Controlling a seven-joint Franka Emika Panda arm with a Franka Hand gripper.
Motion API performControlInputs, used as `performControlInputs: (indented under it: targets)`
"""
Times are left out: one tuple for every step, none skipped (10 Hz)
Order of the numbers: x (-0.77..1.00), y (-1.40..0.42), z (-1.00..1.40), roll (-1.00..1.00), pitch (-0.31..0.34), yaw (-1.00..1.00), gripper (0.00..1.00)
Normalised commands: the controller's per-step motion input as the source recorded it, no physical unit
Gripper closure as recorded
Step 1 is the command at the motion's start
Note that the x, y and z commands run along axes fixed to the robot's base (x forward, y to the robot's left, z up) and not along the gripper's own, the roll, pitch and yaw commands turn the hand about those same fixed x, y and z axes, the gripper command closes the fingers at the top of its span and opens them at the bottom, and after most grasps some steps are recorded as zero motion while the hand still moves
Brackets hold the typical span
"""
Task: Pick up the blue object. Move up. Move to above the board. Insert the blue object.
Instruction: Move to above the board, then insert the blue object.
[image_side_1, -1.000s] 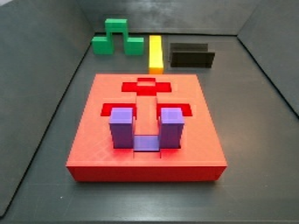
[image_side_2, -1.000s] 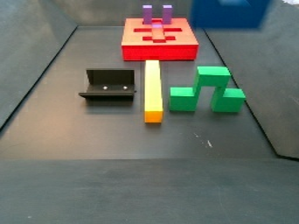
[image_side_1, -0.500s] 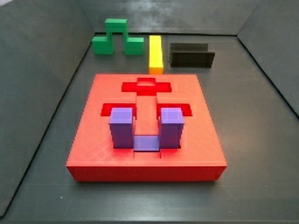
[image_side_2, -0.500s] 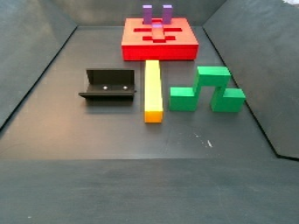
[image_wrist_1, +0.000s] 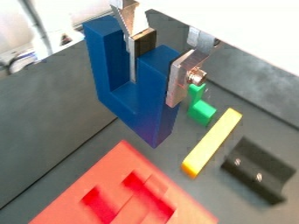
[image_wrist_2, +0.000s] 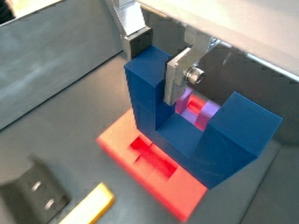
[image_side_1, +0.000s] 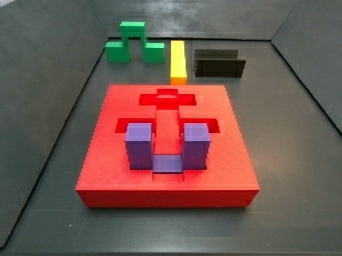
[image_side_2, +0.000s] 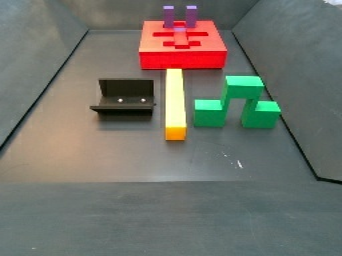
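Observation:
The gripper (image_wrist_1: 155, 66) is shut on one upright prong of the blue object (image_wrist_1: 128, 87), a dark blue U-shaped block, and holds it in the air. Both wrist views show this, with the gripper (image_wrist_2: 158, 61) on the blue object (image_wrist_2: 176, 114) above the floor. The board (image_wrist_1: 93, 188) is a red slab with cut-out recesses and lies below the block in both wrist views (image_wrist_2: 122, 144). In both side views the board (image_side_1: 167, 178) (image_side_2: 154, 55) shows, but the gripper and the blue object are out of view.
A purple U-shaped block (image_side_1: 167, 145) (image_side_2: 179, 14) stands in the board. A green stepped block (image_side_1: 130, 42) (image_side_2: 238, 102), a yellow bar (image_side_1: 178, 60) (image_side_2: 174, 100) and the fixture (image_side_1: 219, 64) (image_side_2: 127, 98) lie on the dark floor inside grey walls.
A side view showed the blue object at its top edge a second ago; it has since left the frame. Nothing on the floor has moved.

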Motion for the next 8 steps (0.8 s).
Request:
performControlInputs:
  targets:
    - [0.16,-0.64,0.1,0.01,0.153,0.0,1.0]
    - [0.13,-0.39,0.07,0.01,0.144,0.01,1.0]
    - [0.06,-0.17,0.04,0.0,0.094,0.01,1.0]
    - [0.02,0.0,-0.05,-0.01,0.0,0.0,1.0]
    - [0.51,0.02,-0.61,0.14,0.083,0.0,1.0]
    - [0.57,0.09,-0.73,0.21,0.081,0.0,1.0]
    - [0.62,0.13,-0.7,0.24,0.05,0.02,1.0]
    - [0.63,0.16,-0.68,0.25,0.059,0.0,1.0]
